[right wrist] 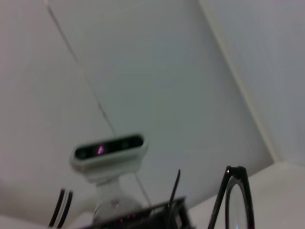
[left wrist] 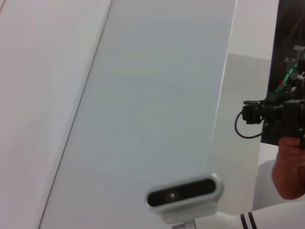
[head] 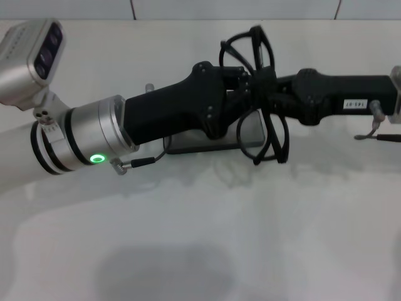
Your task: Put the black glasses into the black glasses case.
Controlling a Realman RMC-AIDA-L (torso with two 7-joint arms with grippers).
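Both the left gripper [head: 241, 84] and right gripper [head: 266, 88] seem clamped on the black glasses [head: 266, 94], held over the black glasses case [head: 216, 143], probably to fold them.

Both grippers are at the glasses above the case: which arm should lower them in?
Probably the right. The right gripper meets the black glasses at the frame's middle; the left gripper crowds in over the black glasses case, hiding most of it. Which one actually grips is unclear.
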